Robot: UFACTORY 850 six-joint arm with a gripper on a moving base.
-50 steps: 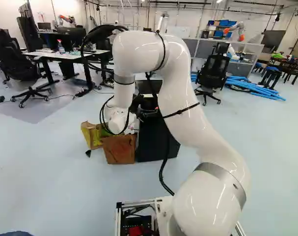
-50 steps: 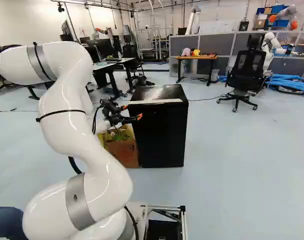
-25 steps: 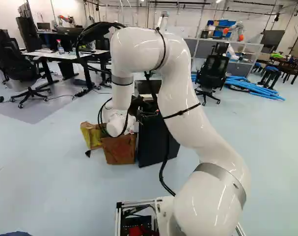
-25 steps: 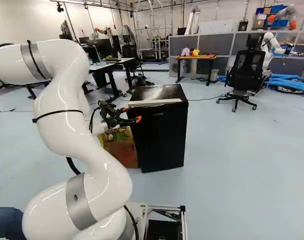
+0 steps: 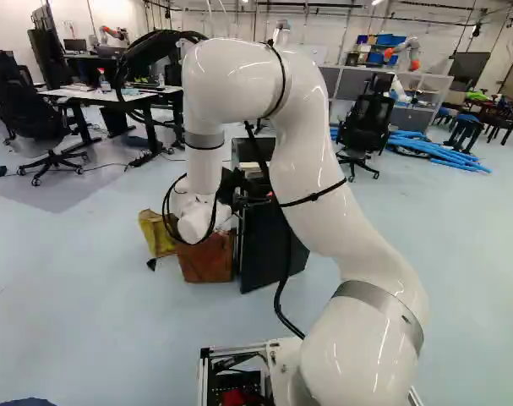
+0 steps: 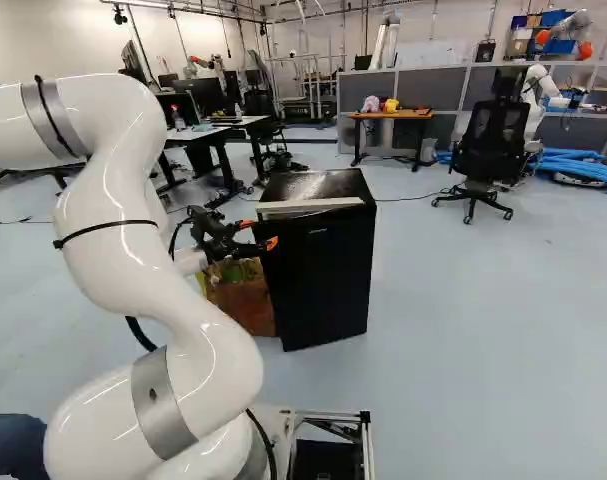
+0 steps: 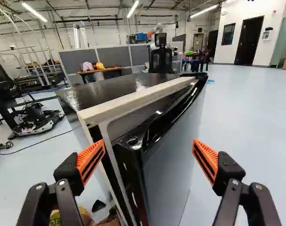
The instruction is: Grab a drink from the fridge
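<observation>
Two spread fingers of the end effector flank the fridge door, whose gap from the fridge body shows clearly only in the wrist view.

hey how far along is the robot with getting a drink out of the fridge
Early on. Done: the fridge door is ajar, a gap showing between it and the cabinet. In hand: apparently the opening; the spread fingers stand around the door's edge, gripping nothing. Left: swinging it wider, reaching in and taking a drink; none shows.
</observation>
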